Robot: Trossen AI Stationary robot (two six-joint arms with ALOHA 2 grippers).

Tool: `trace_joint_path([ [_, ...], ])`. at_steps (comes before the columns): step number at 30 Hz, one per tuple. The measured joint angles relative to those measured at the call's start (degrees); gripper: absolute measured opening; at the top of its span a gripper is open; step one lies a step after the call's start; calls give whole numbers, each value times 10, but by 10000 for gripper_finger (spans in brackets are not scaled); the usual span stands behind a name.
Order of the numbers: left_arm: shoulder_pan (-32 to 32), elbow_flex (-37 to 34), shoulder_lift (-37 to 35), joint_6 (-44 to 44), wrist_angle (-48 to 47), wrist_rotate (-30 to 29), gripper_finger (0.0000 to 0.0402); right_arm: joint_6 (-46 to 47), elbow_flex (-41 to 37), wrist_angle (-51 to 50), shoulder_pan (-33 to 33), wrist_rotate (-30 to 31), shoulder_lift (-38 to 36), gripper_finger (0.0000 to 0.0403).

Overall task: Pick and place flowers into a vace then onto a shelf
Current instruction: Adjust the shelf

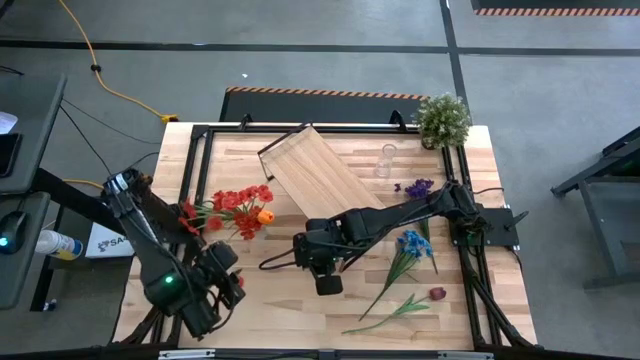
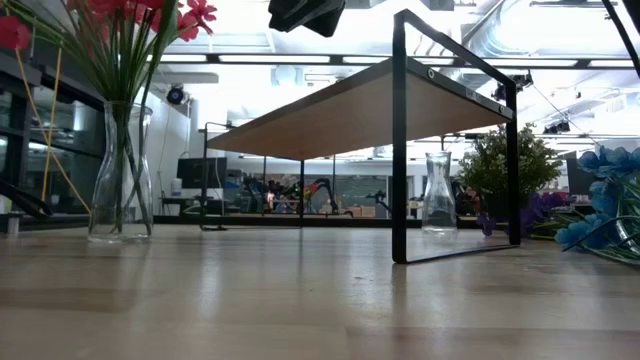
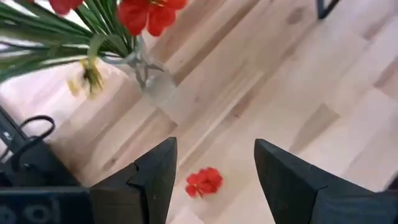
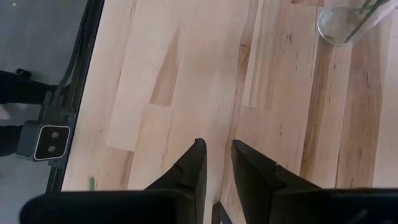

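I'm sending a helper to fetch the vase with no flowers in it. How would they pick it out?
Start at the bushy pale-green potted plant in the table's far right corner. Beside it, towards the tilted light-wood shelf, stands the small clear glass vase. Unlike the clear glass vase of red flowers on the left side, it is empty.

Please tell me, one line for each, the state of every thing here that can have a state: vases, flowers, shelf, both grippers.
Vase with red flowers: upright, filled.
Empty vase: upright, no flowers.
Shelf: standing on the table, nothing on it.
Blue flowers: lying flat.
Purple flowers: lying flat.
Dark red flower: lying flat.
Loose red bloom: fallen on the table.
Left gripper: open, empty.
Right gripper: nearly shut, empty.
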Motion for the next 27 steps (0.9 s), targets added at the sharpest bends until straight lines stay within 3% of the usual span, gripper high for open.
trace_joint_path([
  [14, -72, 61, 0, -71, 10, 2, 239, 5, 0, -113, 0, -3, 0, 67],
  [27, -125, 80, 0, -134, 38, 29, 239, 54, 0, -229, 6, -137, 0, 67],
])
